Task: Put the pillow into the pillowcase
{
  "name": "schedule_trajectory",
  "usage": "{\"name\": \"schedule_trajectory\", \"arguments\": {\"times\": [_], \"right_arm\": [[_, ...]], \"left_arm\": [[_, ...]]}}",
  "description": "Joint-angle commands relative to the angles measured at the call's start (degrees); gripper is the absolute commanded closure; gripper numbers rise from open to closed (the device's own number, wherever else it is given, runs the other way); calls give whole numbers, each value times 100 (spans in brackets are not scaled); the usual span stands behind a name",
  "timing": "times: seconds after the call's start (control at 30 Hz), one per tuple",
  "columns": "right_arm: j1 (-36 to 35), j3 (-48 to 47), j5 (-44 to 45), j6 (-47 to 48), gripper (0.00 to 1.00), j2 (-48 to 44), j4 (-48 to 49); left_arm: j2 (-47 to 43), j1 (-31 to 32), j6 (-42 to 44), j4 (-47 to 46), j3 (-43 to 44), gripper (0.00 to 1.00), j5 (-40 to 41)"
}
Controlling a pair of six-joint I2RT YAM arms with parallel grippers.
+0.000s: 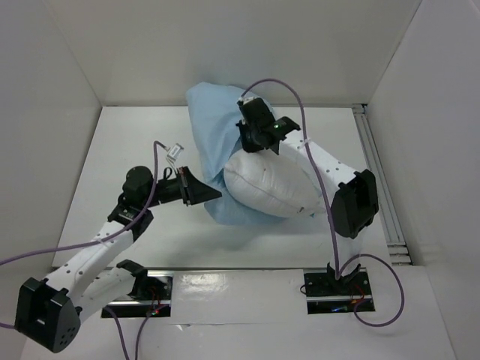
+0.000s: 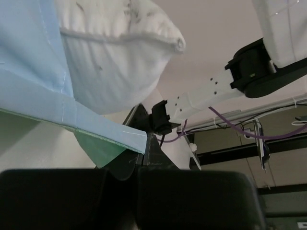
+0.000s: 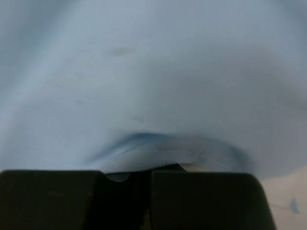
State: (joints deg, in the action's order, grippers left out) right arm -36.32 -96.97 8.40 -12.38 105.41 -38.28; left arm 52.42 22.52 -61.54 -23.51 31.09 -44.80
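Note:
The light blue pillowcase (image 1: 214, 120) is held up in the air over the middle of the table, with the plump white pillow (image 1: 270, 184) partly inside its mouth and sticking out to the right. My left gripper (image 1: 215, 193) is shut on the pillowcase's lower hem. In the left wrist view that hem (image 2: 91, 117) runs into the shut left gripper (image 2: 142, 149), with the sea-green face (image 2: 98, 148) below it and the pillow (image 2: 120, 62) above. My right gripper (image 1: 253, 147) is shut on the case's upper edge above the pillow. In the right wrist view, blue pillowcase cloth (image 3: 153, 72) fills the frame, and a fold is pinched in the right gripper (image 3: 149, 170).
White walls enclose the table on the left, back and right. A metal rail (image 1: 379, 180) runs along the right side. The right arm's dark elbow (image 1: 352, 202) hangs beside the pillow's right end. Purple cables (image 1: 300, 97) loop above both arms.

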Motion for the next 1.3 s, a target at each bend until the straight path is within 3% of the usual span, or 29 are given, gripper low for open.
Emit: {"name": "schedule_trajectory", "arguments": {"times": [0.0,0.1,0.2,0.27,0.4,0.5,0.57,0.6,0.63,0.7,0.73,0.8,0.93,0.97,1.03,1.17,1.27], "right_arm": [[414,-1057,705,165,100,137,481],[415,-3103,1074,508,100,533,-152],[223,-4336,1356,702,100,718,-277],[55,-3894,1349,807,100,228,82],[-481,-1070,1084,580,100,-511,1226],[-937,391,1005,263,100,-643,1437],[-1008,853,883,61,100,-845,1499],[-1009,1081,821,0,95,-924,1447],[-1009,1084,821,-53,84,-1012,1377],[-1009,1145,750,-54,54,-1302,1140],[-1009,1049,750,-54,37,-1390,1043],[-1009,926,619,-54,32,-1627,832],[-1009,601,714,-299,31,-1979,52],[-939,600,820,-544,31,-2076,-108],[-782,749,1058,-896,31,-2462,-581],[-54,1853,901,-1530,19,-3419,-952],[456,2644,313,-1976,25,-4097,-1102]], "left_arm": [[-392,103,203,-418,1187,100,-662],[214,103,81,-803,1925,100,-899],[732,50,-24,-1024,2752,100,-1057],[734,50,-191,-1130,2859,100,-1058],[94,50,-253,-806,2262,100,-978],[-670,50,97,457,1989,100,-786],[-952,50,755,1327,2136,100,-724],[-1014,50,1079,2445,2590,80,-576],[-963,50,1761,3039,2873,58,-452],[-735,50,2319,3894,3592,19,-267],[-664,50,2522,4402,3753,10,-84],[-532,50,2962,4705,4061,0,67],[-189,50,3148,5005,4124,3,410],[-49,50,3148,5005,4046,21,480],[162,50,3148,5075,4045,34,559],[672,313,3306,5461,4159,37,1435],[1085,568,3551,5874,4466,39,2251]]}}
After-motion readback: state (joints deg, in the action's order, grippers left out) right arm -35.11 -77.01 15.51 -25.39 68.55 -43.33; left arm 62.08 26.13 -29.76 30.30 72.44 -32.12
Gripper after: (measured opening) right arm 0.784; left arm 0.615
